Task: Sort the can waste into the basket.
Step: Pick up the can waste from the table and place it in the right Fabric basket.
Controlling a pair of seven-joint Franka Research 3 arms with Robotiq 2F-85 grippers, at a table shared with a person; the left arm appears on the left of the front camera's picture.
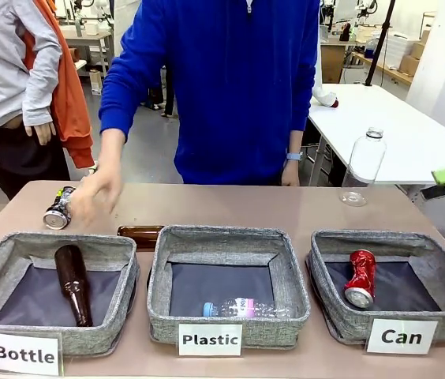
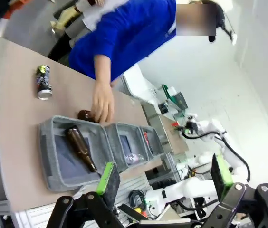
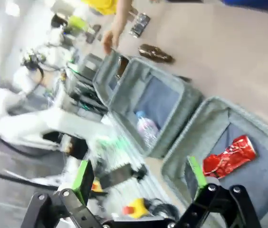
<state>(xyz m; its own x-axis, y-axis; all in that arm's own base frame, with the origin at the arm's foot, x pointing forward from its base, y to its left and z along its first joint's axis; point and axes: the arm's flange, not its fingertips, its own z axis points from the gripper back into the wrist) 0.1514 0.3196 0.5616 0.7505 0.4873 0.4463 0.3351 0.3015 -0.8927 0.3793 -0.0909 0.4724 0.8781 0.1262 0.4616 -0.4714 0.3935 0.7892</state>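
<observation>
Behind the Bottle bin [image 1: 17, 245], on the robot's left, the dark can [image 1: 58, 208] lies on its side just beside the person's hand [image 1: 96, 197]. It looks nearer to the left gripper [image 2: 164, 173], whose jaws stand apart. The right gripper [image 3: 140, 173], also spread, hangs near the basket [image 1: 380, 238], where the red can [image 1: 360, 278] lies.

The table [image 1: 286, 209] is a pale pinkish brown. Three bins of mottled grey woven fabric have dark slate linings and white labels printed in black: the Bottle bin [image 1: 49, 239], the Plastic bin [image 1: 159, 284] and the Can basket [image 1: 380, 235]. The crushed can [image 1: 360, 278] in the Can basket is glossy red with a silver end. The other can [image 1: 58, 208] is silvery black with green marks. The bottle in the Bottle bin [image 1: 73, 283] and the bottle on the table [image 1: 140, 234] are dark brown glass. The lying plastic bottle [image 1: 242, 308] is clear, with a blue cap and a pink-and-white label. The standing plastic bottle [image 1: 362, 167] is clear. The person's sweater [image 1: 230, 87] is vivid blue. The left gripper [image 2: 164, 175] and right gripper [image 3: 139, 173] are black with bright green pads [image 2: 108, 176].
</observation>
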